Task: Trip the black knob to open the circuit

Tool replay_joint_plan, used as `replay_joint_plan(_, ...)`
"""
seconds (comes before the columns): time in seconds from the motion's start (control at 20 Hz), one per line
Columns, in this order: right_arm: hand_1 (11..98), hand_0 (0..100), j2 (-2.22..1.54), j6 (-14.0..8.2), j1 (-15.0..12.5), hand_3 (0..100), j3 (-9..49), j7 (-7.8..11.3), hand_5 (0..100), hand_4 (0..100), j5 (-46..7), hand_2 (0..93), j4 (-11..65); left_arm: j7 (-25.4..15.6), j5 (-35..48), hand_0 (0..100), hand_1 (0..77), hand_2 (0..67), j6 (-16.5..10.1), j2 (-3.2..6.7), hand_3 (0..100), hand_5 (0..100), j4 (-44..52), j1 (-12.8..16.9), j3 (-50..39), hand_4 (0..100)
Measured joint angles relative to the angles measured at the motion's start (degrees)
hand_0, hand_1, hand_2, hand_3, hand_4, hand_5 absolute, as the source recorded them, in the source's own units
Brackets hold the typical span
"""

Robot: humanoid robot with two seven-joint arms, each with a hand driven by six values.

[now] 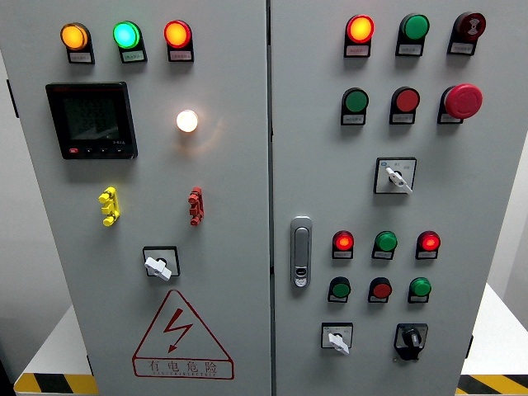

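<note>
- No robot hand or arm shows anywhere in front of the cabinet, so I cannot tell whether the fingers are released, clenched or grasping anything.
- The black rotary knob on its square grey plate (pixel 410 340) sits low on the right-hand grey door, about five o'clock from the door's centre; nothing is touching it.
- At its nine o'clock, near but apart, is a white lever selector on a white plate (pixel 337 338). It looks like the likeliest mix-up: an approach from the left meets this one first.
- At the knob's twelve o'clock a row of small round push-buttons, green, red, green (pixel 380 289), sits close enough that a wide hand could press one while reaching down.
- Above that row, three lamps glow red, green, red (pixel 385 242).
- The chrome door latch (pixel 301 252) lies at about ten o'clock, well apart.
- Near one o'clock on the same door is the red mushroom-head stop button (pixel 463 100), far from the reach.
- On the left door, the red-outlined triangular warning sign with a lightning bolt (pixel 181 337) carries a line of Chinese characters, apparently 有电危险; the small tags under the lamps are too small to read.
</note>
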Motion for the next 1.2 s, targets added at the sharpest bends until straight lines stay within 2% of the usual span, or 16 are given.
replay_joint_plan(0.5, 32.3, 65, -0.09, 0.2, 0.2, 18, 1.5, -0.43, 19, 12, -0.1, 3.0, 0.2, 0.0, 0.0, 0, 3.1, 12.9, 0.0, 0.01, 21, 2, 0.0, 0.0, 0.0, 7)
replay_joint_plan(0.65, 32.4, 65, -0.09, 1.6, 1.4, 18, 8.4, -1.26, 19, 12, -2.9, 3.1, 0.2, 0.0, 0.0, 0, 3.1, 12.9, 0.0, -0.01, 21, 2, 0.0, 0.0, 0.0, 7)
replay_joint_plan(1.0, 32.5, 64, -0.19, 5.1, 3.5, 18, 30.6, -3.24, 18, 12, -23.4, 3.1, -1.0, 0.0, 0.0, 0, 3.0, 12.9, 0.0, 0.01, 21, 2, 0.0, 0.0, 0.0, 7)
replay_joint_plan(1.05, 32.6, 64, -0.29, 5.7, 3.9, 18, 32.9, -3.47, 18, 12, -25.1, 3.1, -1.5, 0.0, 0.0, 0, 3.0, 12.9, 0.0, 0.0, 21, 2, 0.0, 0.0, 0.0, 7)
replay_joint_plan(1.15, 32.6, 64, -0.73, 6.2, 4.6, 18, 34.4, -3.66, 18, 12, -26.1, 3.1, -2.7, 0.0, 0.0, 0, 3.0, 12.9, 0.0, -0.02, 21, 2, 0.0, 0.0, 0.0, 7)
replay_joint_plan(1.2, 32.6, 64, -1.11, 6.3, 5.3, 18, 34.6, -3.69, 18, 12, -26.1, 3.1, -3.4, 0.0, 0.0, 0, 3.0, 12.9, 0.0, -0.02, 21, 2, 0.0, 0.0, 0.0, 7)
